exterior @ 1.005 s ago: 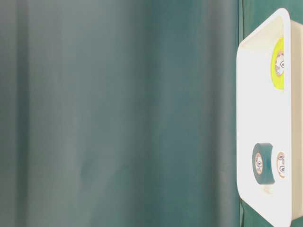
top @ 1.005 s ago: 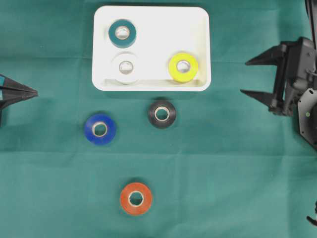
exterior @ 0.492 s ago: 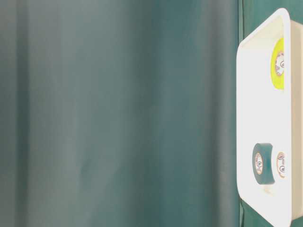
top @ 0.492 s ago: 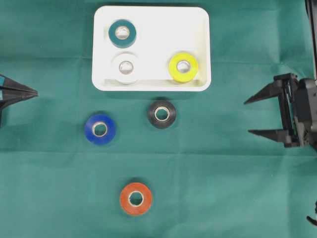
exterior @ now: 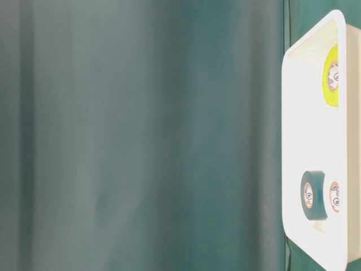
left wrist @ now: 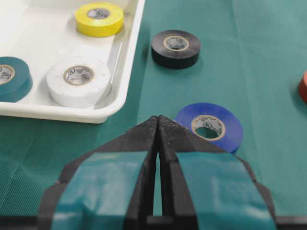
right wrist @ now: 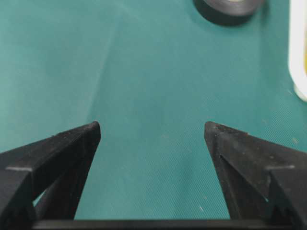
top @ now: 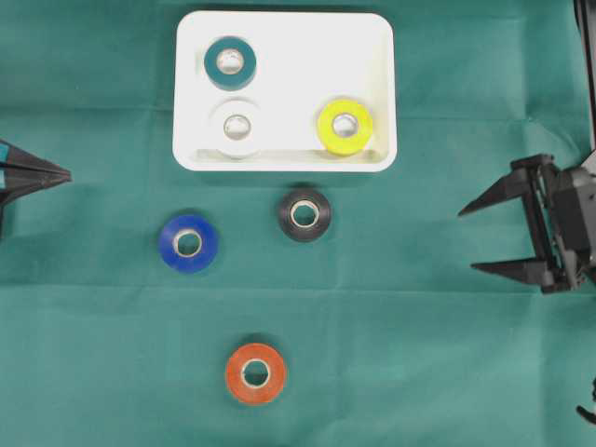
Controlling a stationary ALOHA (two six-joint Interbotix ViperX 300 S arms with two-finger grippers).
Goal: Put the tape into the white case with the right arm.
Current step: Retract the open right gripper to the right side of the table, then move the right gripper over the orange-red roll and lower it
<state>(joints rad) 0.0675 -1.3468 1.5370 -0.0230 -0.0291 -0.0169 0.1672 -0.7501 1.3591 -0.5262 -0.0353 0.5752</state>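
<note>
Item 1. Left gripper (top: pixel 65 173), black with teal patches, at the far left edge of the overhead view: its 2 pointed fingers were pressed tip to tip and held nothing.

Item 2. Green cloth table cover (top: pixel 419 372), under everything.

Item 3. Blue roll of tape (top: pixel 188 243), flat on the cloth, left of centre, below the tray's lower left corner and apart from it. In the left wrist view it lay just beyond the closed fingertips (left wrist: pixel 158 122).

Item 4. Shallow white rectangular plastic case (top: pixel 372 37) with rounded corners and raised rim, at the top centre. It held 3 rolls: a dark teal roll (top: pixel 230 61) at upper left, a white roll (top: pixel 237 127) directly below it near the lower rim, and a yellow roll (top: pixel 345 126) at lower right, beside the right wall.

Item 5. Orange roll of tape (top: pixel 255 373), flat on the cloth, lowest in the overhead view, well apart from the others.

Item 6. Black roll of tape (top: pixel 304 214), flat on the cloth, just below the case's lower rim, not touching it.

Item 7. Right gripper (top: pixel 473 240), all black, at the right edge: its 2 long pointed fingers stood widely parted, pointed left, empty, well apart from the black roll. Bare cloth showed between the tips in its wrist view.
</note>
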